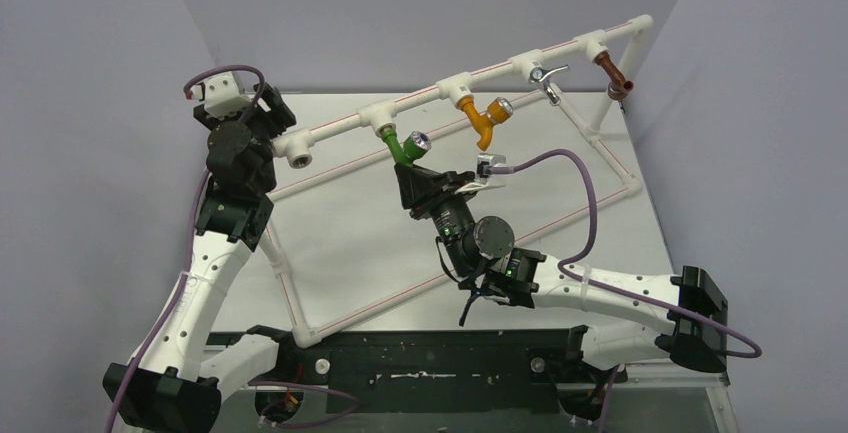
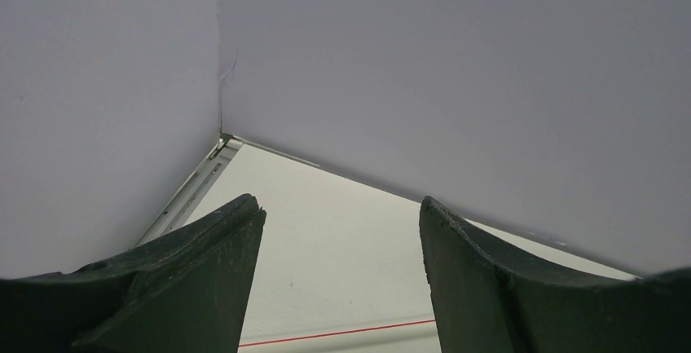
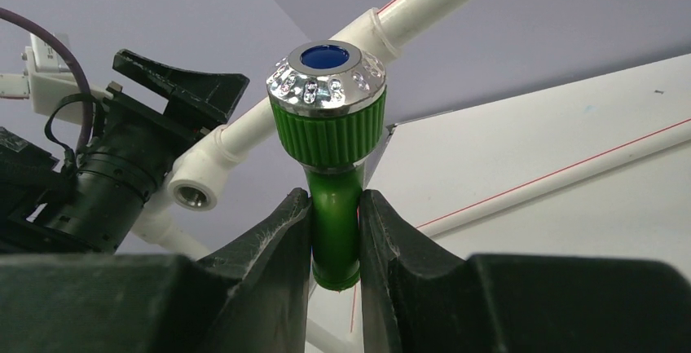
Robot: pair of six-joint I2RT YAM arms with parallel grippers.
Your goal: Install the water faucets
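The green faucet (image 3: 334, 235), ribbed collar under a silver knob (image 3: 327, 84) with a blue cap, is pinched by its stem between the right gripper's (image 3: 336, 206) closed fingers, its far end at a tee on the white pipe rail (image 1: 330, 131). The left gripper (image 2: 342, 214) gapes wide and bare beside the rail's left end. Farther along hang an orange tap (image 1: 484, 118) and a chrome tap (image 1: 545, 81).

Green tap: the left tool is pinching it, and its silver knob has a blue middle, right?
Not quite. It is the right tool that pinches the green tap, not the left tool, which is open and empty. The right wrist view shows this. The silver knob does have a blue middle.
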